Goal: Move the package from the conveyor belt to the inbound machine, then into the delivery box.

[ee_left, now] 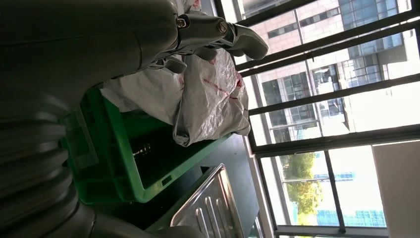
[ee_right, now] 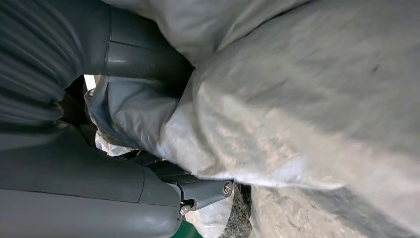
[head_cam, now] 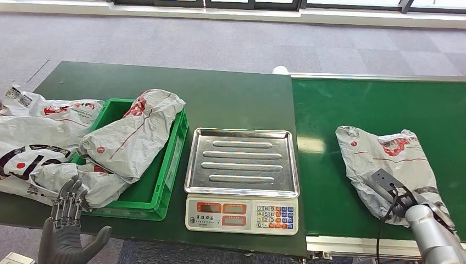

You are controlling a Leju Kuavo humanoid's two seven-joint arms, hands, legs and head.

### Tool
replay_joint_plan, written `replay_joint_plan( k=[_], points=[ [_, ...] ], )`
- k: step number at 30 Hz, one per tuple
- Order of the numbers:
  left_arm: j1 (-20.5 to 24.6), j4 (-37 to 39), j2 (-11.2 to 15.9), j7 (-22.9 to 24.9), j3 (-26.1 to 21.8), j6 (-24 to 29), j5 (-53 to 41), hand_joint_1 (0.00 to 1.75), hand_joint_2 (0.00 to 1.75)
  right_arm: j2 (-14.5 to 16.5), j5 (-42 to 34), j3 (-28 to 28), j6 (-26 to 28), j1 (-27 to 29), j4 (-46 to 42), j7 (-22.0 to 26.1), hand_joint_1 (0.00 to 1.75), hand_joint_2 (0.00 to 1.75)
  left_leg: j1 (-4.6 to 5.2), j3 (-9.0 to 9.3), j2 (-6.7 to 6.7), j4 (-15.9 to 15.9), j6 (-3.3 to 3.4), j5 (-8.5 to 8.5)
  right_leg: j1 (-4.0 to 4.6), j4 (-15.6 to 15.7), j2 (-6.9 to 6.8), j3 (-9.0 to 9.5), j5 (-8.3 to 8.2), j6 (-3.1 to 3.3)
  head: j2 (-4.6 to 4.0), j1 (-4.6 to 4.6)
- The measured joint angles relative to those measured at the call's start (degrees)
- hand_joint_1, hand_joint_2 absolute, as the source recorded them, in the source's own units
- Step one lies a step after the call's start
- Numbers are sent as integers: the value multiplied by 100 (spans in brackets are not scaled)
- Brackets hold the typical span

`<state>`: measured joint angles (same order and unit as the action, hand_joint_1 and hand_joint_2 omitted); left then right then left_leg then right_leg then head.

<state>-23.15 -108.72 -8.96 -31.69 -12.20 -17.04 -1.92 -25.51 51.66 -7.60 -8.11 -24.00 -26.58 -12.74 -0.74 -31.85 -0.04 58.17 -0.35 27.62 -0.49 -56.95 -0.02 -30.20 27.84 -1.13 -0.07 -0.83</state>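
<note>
A grey plastic package (head_cam: 384, 159) with red print lies on the bright green conveyor belt (head_cam: 379, 104) at the right. My right hand (head_cam: 408, 204) is on its near end. In the right wrist view the package (ee_right: 297, 99) is bunched between the thumb and fingers of that hand (ee_right: 99, 188), which grip it. The inbound machine, a scale with a bare steel tray (head_cam: 242, 159), stands in the middle. Left of it is the green delivery box (head_cam: 165, 181) with another grey package (head_cam: 137, 132) draped over it. My left hand (head_cam: 68, 225) hovers in front of the box, fingers apart, holding nothing.
Several more grey packages (head_cam: 33, 143) are heaped on the dark green table (head_cam: 231, 99) left of the box. The scale's keypad and displays (head_cam: 242, 214) face me at the table's front edge. In the left wrist view, the box (ee_left: 114, 148) and the tray's corner (ee_left: 208, 208) sit close together.
</note>
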Motion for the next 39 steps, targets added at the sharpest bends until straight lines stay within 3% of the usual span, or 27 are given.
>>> replay_joint_plan(
  k=[5,8,10,13,15,19,24,27,31,33,39],
  points=[
    [-27,-80,-96,16,-99,-55,-16,0,175,63,37,12,140,-42,0,-75,175,175,0,13,-3,0,-2,-3,0,-1,-3,-6,-3,1,0,2],
    [-61,-194,-253,36,-254,-131,-61,0,175,162,26,21,536,-91,-7,-67,175,175,0,6,-9,0,-5,-7,0,-3,-6,-11,-7,3,0,2],
    [-68,-260,-363,45,-360,-226,-78,0,175,264,-173,-39,1432,-45,-128,330,175,175,3,-29,-13,0,-5,-7,-5,-6,-9,-23,-6,3,0,2],
    [-76,-406,-569,55,-542,-329,-84,0,175,521,-850,-289,3464,108,-721,1597,175,175,14,-34,-15,0,-4,-16,-17,-17,-10,-59,-8,2,0,1],
    [-84,-451,-658,30,-594,-290,-92,0,175,662,-1393,-463,4101,220,-1244,2102,175,175,15,-19,-25,1,-5,-24,-18,-19,-21,-65,-10,0,0,1],
    [-86,-437,-669,-68,-611,18,-20,0,175,855,-2160,-615,4096,392,-1973,2336,175,175,16,-34,-32,0,-5,-26,-18,-25,-28,-77,-10,0,0,1],
    [-155,-343,-403,-280,-441,590,241,0,175,1105,-2579,-599,4241,428,-2582,2807,175,175,15,-45,-25,-1,-11,-29,-18,-34,-16,-96,-9,1,0,2],
    [-177,-273,-201,-378,-260,790,309,0,175,1218,-2728,-351,3667,432,-3016,2766,175,175,16,-53,-25,-1,-16,-32,-18,-40,-17,-101,-10,3,0,2],
    [-26,-33,160,-549,18,857,344,0,175,1249,-2475,598,897,292,-3539,2648,175,175,15,-58,0,-3,-30,-41,-13,-46,7,-121,-25,25,0,1],
    [77,77,276,-573,121,836,304,0,175,1331,-2049,1187,111,214,-3786,2578,175,175,14,-58,3,-3,-40,-51,-8,-51,11,-130,-30,33,0,0],
    [122,171,366,-543,271,751,201,0,175,1567,-1491,2453,-48,73,-4396,2345,175,175,4,-66,-17,-3,-46,-64,-8,-57,-8,-138,-30,36,0,0]
  ],
)
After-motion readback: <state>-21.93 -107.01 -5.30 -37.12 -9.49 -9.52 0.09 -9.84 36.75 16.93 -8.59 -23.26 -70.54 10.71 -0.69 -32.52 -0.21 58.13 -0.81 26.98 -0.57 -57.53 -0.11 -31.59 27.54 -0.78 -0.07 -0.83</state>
